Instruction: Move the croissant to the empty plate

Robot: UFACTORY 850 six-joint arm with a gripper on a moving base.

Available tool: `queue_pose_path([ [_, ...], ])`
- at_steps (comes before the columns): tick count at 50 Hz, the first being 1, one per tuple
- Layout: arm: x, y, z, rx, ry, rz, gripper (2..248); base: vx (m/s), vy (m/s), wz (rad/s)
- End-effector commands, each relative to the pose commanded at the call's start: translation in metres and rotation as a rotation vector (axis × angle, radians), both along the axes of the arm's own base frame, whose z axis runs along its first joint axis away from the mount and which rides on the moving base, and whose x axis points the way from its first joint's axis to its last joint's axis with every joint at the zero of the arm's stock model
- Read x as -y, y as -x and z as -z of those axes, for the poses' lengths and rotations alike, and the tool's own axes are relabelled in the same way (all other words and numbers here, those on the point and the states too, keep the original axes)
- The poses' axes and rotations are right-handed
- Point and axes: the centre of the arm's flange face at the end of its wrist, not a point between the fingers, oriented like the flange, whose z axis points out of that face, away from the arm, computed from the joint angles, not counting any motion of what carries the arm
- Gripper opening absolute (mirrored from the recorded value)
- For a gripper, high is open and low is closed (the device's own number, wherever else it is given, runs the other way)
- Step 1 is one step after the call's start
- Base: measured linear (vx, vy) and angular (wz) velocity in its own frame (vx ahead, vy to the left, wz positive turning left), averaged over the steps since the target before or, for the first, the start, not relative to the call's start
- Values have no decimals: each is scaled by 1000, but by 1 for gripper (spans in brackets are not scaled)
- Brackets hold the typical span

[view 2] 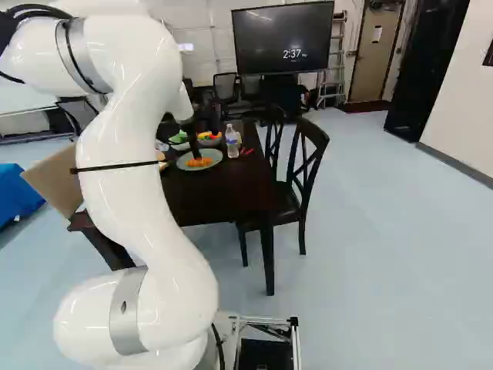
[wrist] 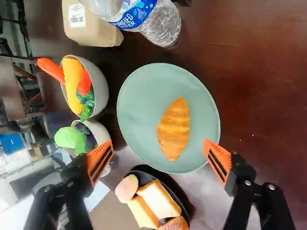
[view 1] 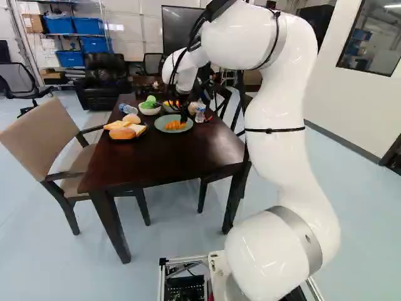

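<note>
The orange-brown croissant (wrist: pixel 174 129) lies on the round pale green plate (wrist: pixel 139 96), a bit off its middle; nothing else is on that plate. In the left base view my gripper (view 1: pixel 183 116) is low over the green plate (view 1: pixel 168 117), close to the croissant (view 1: pixel 176 125). The wrist view has the gripper (wrist: pixel 159 160) open, its orange pads wide apart, one on each side of the croissant and not touching it. A black plate (wrist: pixel 184 201) bears several pieces of bread.
Two white bowls hold toy vegetables, one with carrot and corn (wrist: pixel 100 88), the other with green items (wrist: pixel 98 130). A water bottle (wrist: pixel 160 24) and a brown carton (wrist: pixel 91 31) are beside the green plate. Chairs (view 2: pixel 296 181) flank the dark table (view 1: pixel 150 160).
</note>
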Motion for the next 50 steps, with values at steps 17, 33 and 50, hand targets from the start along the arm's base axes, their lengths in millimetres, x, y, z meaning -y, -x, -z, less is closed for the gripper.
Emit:
queue_pose_path([
  [17, 5, 25, -24, 18, -5, -2, 247, 0, 0, 0],
  [33, 17, 60, -47, 32, -8, 1, 247, 0, 0, 0],
  [50, 31, 91, -48, 16, -4, 11, 247, 0, 0, 0],
])
